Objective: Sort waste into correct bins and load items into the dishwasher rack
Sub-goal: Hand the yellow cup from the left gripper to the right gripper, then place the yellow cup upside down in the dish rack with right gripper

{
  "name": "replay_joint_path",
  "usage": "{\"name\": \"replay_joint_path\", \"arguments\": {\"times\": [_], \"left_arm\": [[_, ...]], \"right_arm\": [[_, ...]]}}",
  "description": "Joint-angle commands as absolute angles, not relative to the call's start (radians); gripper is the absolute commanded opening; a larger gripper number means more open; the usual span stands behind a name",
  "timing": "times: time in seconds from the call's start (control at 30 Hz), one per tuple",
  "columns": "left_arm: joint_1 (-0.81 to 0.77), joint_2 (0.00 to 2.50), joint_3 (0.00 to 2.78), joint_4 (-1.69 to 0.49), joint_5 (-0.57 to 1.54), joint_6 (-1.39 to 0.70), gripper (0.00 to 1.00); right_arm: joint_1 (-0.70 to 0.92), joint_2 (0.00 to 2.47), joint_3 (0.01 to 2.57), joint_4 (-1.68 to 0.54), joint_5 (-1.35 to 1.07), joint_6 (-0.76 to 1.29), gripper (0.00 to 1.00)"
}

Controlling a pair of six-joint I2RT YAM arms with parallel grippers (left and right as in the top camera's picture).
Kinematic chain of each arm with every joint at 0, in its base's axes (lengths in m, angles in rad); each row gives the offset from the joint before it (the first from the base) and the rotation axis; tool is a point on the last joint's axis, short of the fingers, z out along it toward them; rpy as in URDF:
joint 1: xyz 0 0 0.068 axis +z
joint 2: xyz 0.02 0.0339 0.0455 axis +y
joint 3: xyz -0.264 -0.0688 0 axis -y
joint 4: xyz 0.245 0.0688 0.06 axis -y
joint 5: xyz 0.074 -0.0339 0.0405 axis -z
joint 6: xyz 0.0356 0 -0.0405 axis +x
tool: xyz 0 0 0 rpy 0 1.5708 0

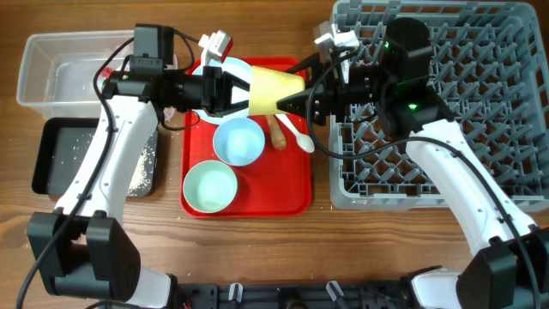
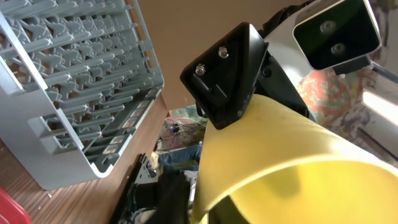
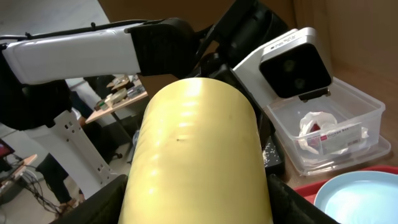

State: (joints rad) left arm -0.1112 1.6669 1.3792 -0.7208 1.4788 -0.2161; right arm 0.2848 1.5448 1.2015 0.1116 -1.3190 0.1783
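Note:
The small yellow cup [image 1: 273, 90] lies sideways in the air above the red tray, held from both ends. My left gripper [image 1: 238, 90] is shut on its rim, one finger inside the cup [image 2: 280, 155]. My right gripper [image 1: 296, 100] is shut on its base end, with fingers on both sides of the cup [image 3: 199, 149]. On the tray sit the light blue bowl [image 1: 238, 141], the pale green bowl [image 1: 209, 186], the carrot-like stick [image 1: 278, 133] and the white spoon [image 1: 298, 135]. The pale plate [image 1: 225, 67] is mostly hidden under my left gripper. The crumpled wrapper [image 3: 326, 134] lies in the clear tub [image 1: 51, 60].
The black tray [image 1: 51, 150] in front of the tub holds rice grains [image 1: 141, 167]. The grey dishwasher rack [image 1: 480, 103] stands right of the red tray [image 1: 292, 202] and also shows in the left wrist view [image 2: 74, 81]. My right arm reaches across the rack's left side.

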Motion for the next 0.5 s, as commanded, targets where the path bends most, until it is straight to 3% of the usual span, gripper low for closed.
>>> {"name": "replay_joint_path", "arguments": {"times": [0.0,0.1,0.3,0.37,0.47], "left_arm": [[-0.116,1.649,1.391,-0.721,1.491,-0.217,0.15],[-0.116,1.649,1.391,-0.721,1.491,-0.216,0.21],[-0.116,1.649,1.391,-0.721,1.449,-0.217,0.31],[-0.116,1.649,1.391,-0.721,1.416,-0.217,0.32],[-0.116,1.649,1.391,-0.725,1.32,-0.217,0.38]], "right_arm": [[0.284,1.556,1.215,0.112,-1.324,0.156,0.49],[0.263,1.556,1.215,0.111,-1.325,0.157,0.42],[0.171,1.556,1.215,0.069,-1.301,0.157,0.42],[0.131,1.556,1.215,-0.025,-1.192,0.157,0.34],[0.088,1.556,1.215,-0.223,-0.92,0.157,0.3]]}}
